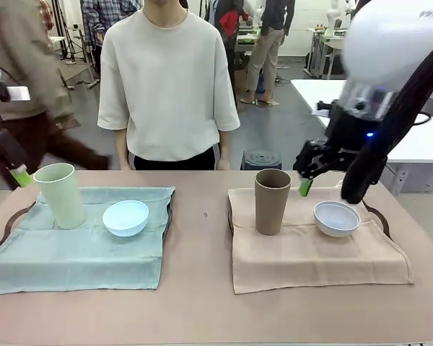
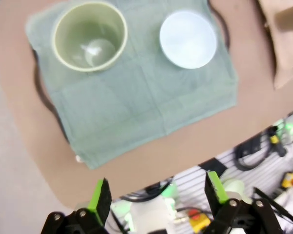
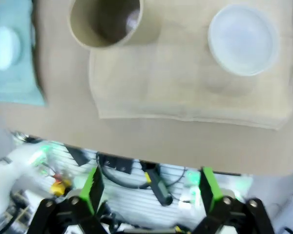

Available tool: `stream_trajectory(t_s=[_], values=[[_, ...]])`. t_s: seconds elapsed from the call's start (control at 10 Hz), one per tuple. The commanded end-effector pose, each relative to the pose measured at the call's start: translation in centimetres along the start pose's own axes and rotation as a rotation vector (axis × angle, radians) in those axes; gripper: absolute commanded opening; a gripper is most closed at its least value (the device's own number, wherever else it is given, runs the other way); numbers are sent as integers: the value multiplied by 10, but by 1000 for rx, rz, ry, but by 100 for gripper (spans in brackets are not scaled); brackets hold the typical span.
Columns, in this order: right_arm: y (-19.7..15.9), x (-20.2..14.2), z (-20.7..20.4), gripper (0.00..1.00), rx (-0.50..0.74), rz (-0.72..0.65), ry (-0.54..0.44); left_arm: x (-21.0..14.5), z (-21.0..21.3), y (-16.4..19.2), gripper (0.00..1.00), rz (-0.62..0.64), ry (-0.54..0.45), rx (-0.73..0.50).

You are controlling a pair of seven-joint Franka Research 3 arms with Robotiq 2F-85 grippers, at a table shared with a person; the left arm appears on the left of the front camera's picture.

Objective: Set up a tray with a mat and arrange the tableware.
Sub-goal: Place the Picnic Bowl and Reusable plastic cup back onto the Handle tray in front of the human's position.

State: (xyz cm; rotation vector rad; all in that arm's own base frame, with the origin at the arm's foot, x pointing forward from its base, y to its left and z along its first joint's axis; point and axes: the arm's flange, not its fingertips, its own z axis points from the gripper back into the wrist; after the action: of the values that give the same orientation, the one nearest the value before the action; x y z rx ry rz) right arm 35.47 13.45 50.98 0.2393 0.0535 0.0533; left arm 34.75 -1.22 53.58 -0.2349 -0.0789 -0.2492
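Note:
On the left tray lies a green mat carrying the pale green tumbler and the light blue bowl. A beige mat covers the right tray, where the brown tumbler and the bluish-white bowl stand. My left gripper hovers at the far left edge, to the left of the green tumbler and blue bowl; it is open and empty. My right gripper hangs between the brown tumbler and the white bowl, open and empty.
A person in a cream shirt stands at the table's far edge, hands hidden behind it. Bare tabletop separates the two trays. A dark stool sits behind the table, and other people walk farther back.

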Motion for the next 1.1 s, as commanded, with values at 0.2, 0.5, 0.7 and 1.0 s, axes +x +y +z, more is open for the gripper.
stream_trajectory(t_s=[0.2,0.5,0.7,1.0], values=[[-125,-14,16,100,414,-14,45,-9,36,75,100,107,12,-346],[-189,-45,31,100,586,-69,-121,-18,42,146,100,184,27,-612],[-218,-67,37,100,647,-136,-186,-29,39,188,100,253,-15,-702],[-255,-106,55,100,705,-216,-296,-60,28,224,100,319,-118,-726]])
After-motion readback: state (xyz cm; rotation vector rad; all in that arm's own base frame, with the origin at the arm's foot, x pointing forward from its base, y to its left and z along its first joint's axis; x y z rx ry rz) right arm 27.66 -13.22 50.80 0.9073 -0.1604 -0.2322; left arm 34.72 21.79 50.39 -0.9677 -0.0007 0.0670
